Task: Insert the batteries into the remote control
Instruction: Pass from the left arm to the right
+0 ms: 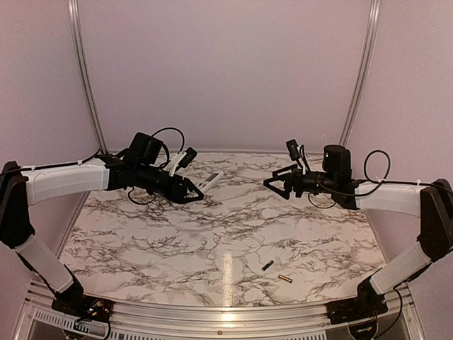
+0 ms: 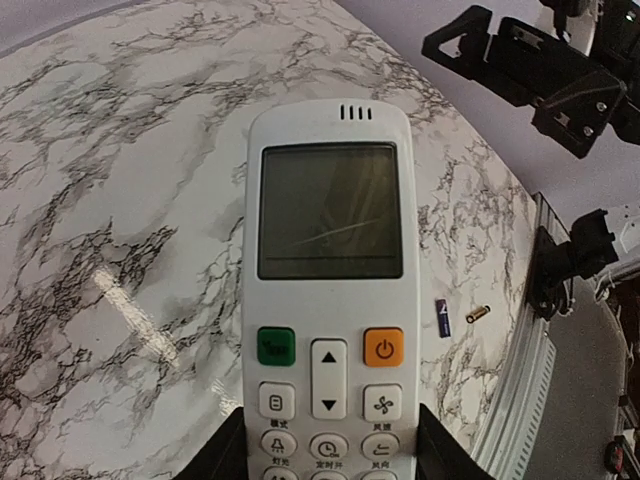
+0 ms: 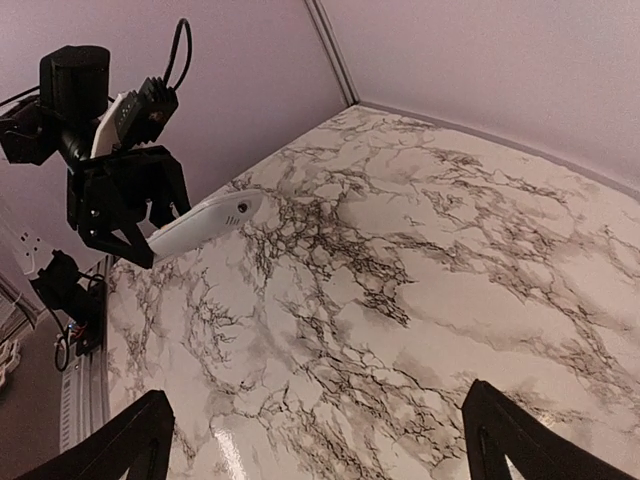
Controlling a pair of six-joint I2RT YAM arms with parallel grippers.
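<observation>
1. Far left: the left arm (image 1: 64, 180) stretches over the marble-patterned bench (image 1: 141, 234). Its left fingers (image 2: 228, 452) are clamped on the button end of the remote control (image 2: 330, 300), one on each long edge.
2. Far, left of centre: the white remote control is held off the bench, its display end jutting past the fingertips toward the right side. The left wrist view shows its face turned to that camera, with a dark display above a green button, an orange button and rows of smaller keys.
3. Near, right of centre: the dark battery (image 1: 267, 265) and the gold battery (image 1: 284, 278) lie loose on the bench. The gold one is just beside the dark one, to its right and a little nearer the front edge, and the two do not touch. Both lie well apart from either set of fingers.
4. Far right: the right arm (image 1: 389, 198) hovers above the bench. Its right fingers (image 3: 130, 440) are spread wide apart with nothing between them, pointing left toward the remote control across an open gap.
</observation>
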